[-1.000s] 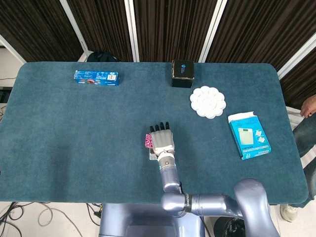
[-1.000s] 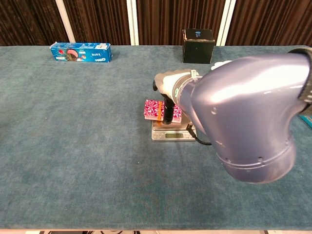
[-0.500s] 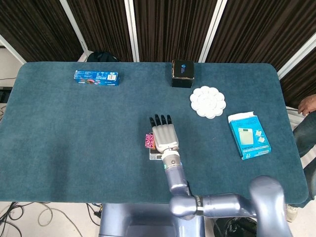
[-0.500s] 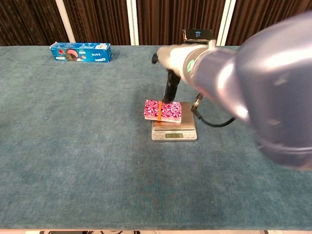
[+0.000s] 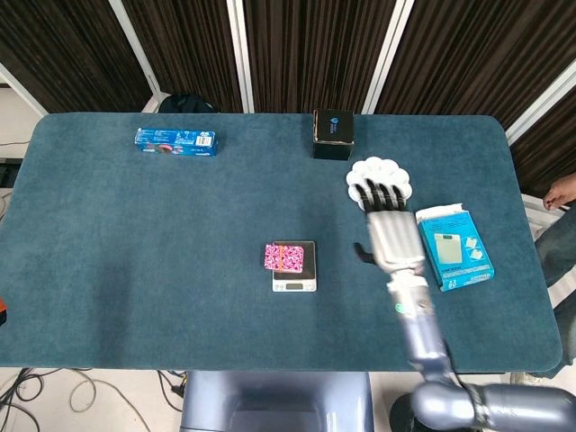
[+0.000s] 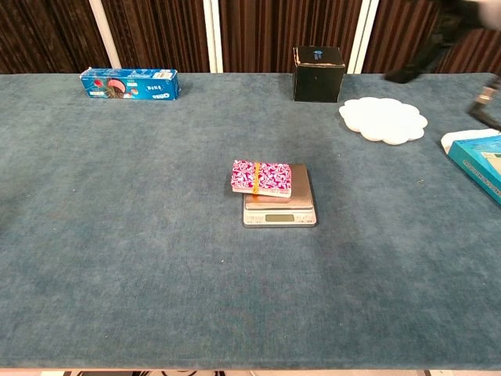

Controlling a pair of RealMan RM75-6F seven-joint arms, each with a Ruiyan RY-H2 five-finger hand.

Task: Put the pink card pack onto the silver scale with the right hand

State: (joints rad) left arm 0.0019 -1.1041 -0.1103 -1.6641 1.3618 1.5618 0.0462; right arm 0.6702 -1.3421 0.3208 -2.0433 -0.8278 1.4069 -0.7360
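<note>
The pink card pack [image 5: 285,257] [image 6: 261,178], bound by an orange band, lies on the left part of the silver scale [image 5: 302,275] [image 6: 301,205] near the table's middle, overhanging its left edge. My right hand [image 5: 389,232] hovers well to the right of the scale, fingers stretched out and apart, holding nothing. Its fingertips reach over the white palette [image 5: 378,171]. In the chest view only a dark blur of that hand [image 6: 427,47] shows at the top right. My left hand appears in neither view.
A black box [image 5: 333,134] [image 6: 318,63] stands at the back centre. A blue snack box [image 5: 175,141] [image 6: 130,84] lies back left. The white palette [image 6: 383,120] and a blue scale carton [image 5: 454,246] [image 6: 479,153] lie on the right. A person's hand [image 5: 562,192] shows at the right edge.
My right hand has let go of the card pack, risen and swung right, away from the scale. The pack stays on the scale.
</note>
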